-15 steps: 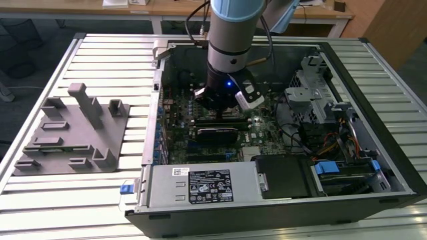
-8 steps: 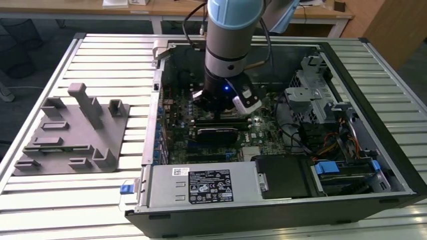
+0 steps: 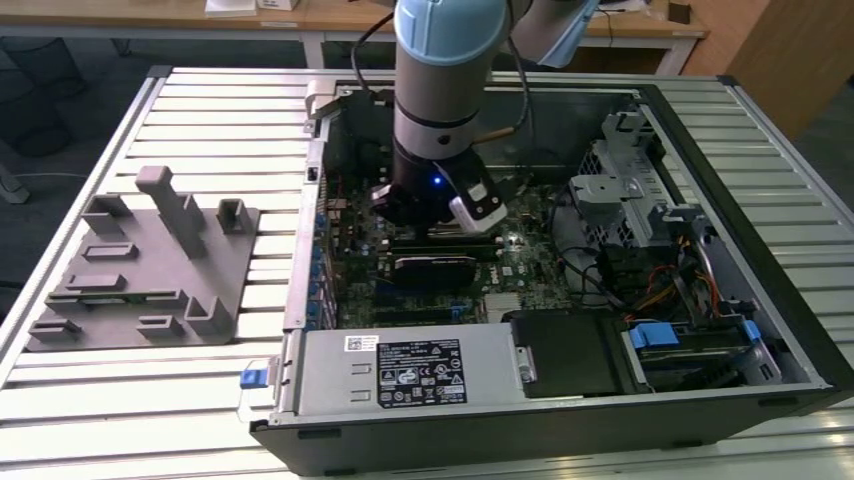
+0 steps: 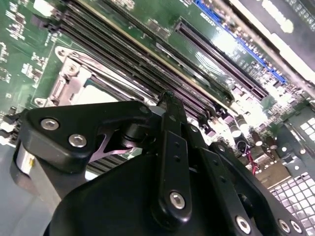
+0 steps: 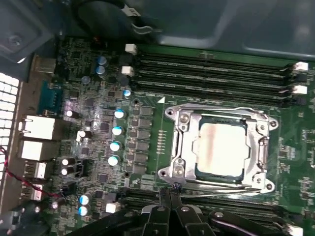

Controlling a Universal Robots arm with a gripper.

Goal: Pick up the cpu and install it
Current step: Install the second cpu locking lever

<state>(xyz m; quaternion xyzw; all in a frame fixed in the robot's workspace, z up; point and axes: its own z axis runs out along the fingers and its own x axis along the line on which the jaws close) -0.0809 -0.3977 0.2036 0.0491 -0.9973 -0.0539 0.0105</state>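
The cpu [image 5: 221,148] sits in its metal socket frame [image 5: 179,147], just past the closed, empty jaws [image 5: 169,194]

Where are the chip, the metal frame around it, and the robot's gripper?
cpu [image 5: 221,147], first wrist view, middle of its top.
frame [image 5: 181,142], first wrist view, side bar.
gripper [image 5: 170,195], first wrist view, fingertips.

Worktop [image 3: 147,400] of pale ribbed metal slats, running edge to edge across the exterior view. Beyond its far edge: light wooden desk [image 3: 334,22] on white legs, papers [image 3: 254,8] on top. Dark floor [image 3: 80,70] beneath the desk, a dark wire bin [image 3: 30,75] standing past the worktop's far corner. Brown wooden panel [image 3: 787,50] past the opposite far corner. Even, soft light; faint sheen on slats.
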